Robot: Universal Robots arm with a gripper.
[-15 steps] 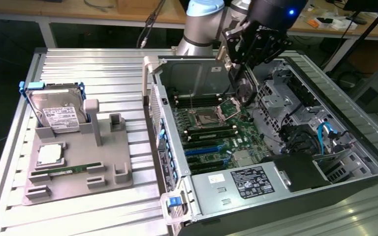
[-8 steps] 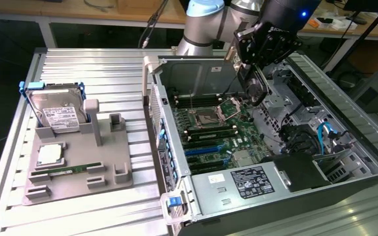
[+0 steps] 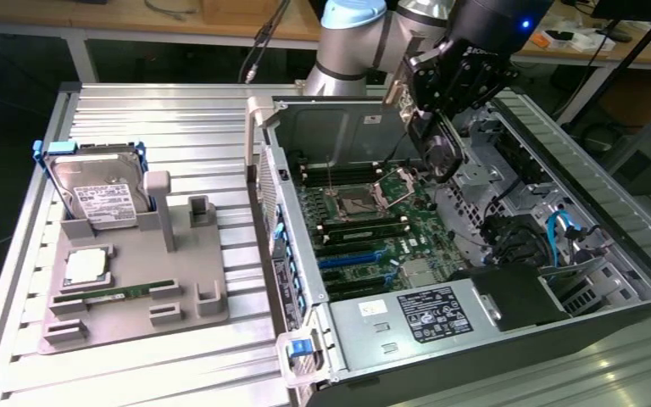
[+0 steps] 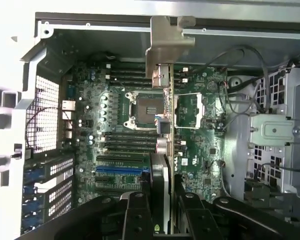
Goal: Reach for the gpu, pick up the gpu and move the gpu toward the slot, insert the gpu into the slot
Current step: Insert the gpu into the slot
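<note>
The carry toward the slot is the step in hand: the gripper [image 3: 433, 127] is clamped on the gpu [image 3: 441, 157], lifted clear of everything and hanging inside the open computer case [image 3: 337, 127] over the motherboard [image 3: 388, 233], so the pick-up is done and the seating is not. In the wrist view the gpu [image 4: 165, 165] is seen edge-on, a thin dark slab pinched between the two black fingers [image 4: 136, 215] of the gripper [image 4: 162, 200], with its silvery end bracket [image 4: 167, 42] at the end farthest from them. The card hangs upright from the tool, touching nothing but the fingers that press on its two faces. It sits above the CPU socket [image 3: 359, 202] and the black memory slots beside it, toward the end of the board away from the power supply [image 3: 439, 309]. The blue expansion slots [image 3: 354, 259] lie near but apart from it, closer to the power supply and the perforated rear wall of the case. By my judgement, insertion calls for the card's lower edge to be brought parallel to and directly over one of those slots, the bracket turned to the rear wall, and a straight, square descent, since a tilted card could catch on the neighbouring connectors or cables
</note>
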